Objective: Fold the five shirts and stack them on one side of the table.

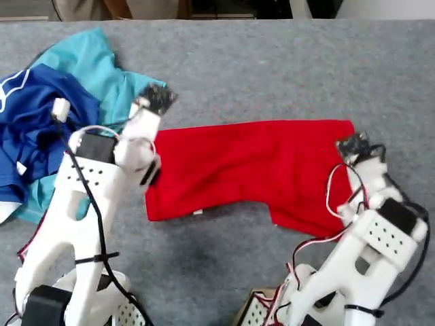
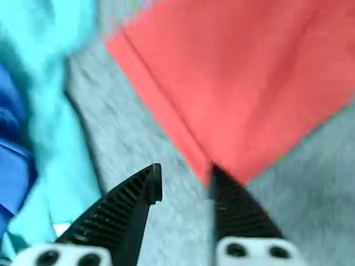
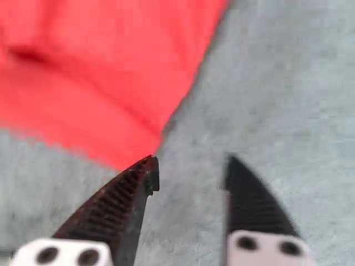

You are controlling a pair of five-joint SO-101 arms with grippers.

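Note:
A red shirt (image 1: pixel 251 166) lies flat across the middle of the grey table, partly folded into a long band. My left gripper (image 1: pixel 155 99) hovers at its near left corner, beside the teal shirt (image 1: pixel 95 68). In the left wrist view this gripper (image 2: pixel 186 180) is open, with one fingertip (image 2: pixel 222 185) over the red shirt's (image 2: pixel 238 83) edge and nothing held. My right gripper (image 1: pixel 357 145) sits at the shirt's right edge. In the right wrist view it (image 3: pixel 191 172) is open over bare cloth, next to the red shirt's (image 3: pixel 100 72) corner.
A blue shirt (image 1: pixel 34 125) lies crumpled on the teal one at the far left. The teal shirt (image 2: pixel 55 83) and blue shirt (image 2: pixel 11 166) are close to my left gripper. Grey table cover (image 1: pixel 272 61) stretches bare behind and in front of the red shirt.

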